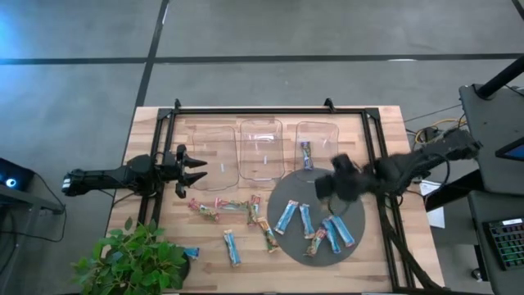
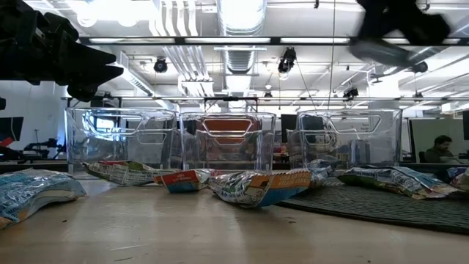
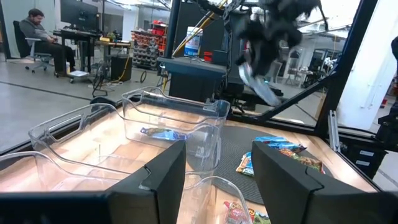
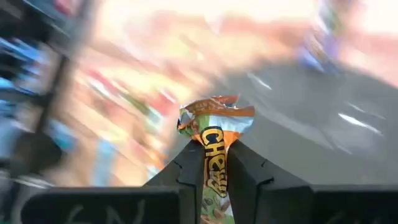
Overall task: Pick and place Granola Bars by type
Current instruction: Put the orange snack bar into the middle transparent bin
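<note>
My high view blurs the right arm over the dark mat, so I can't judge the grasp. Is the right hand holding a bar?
Observer: Yes. The right wrist view shows the right hand shut on a granola bar.
Operator: Which type?
Observer: Its wrapper is orange and green, printed "Chewy".
Operator: How high is the hand?
Observer: In the low view it hangs above the rims of the clear bins.
</note>
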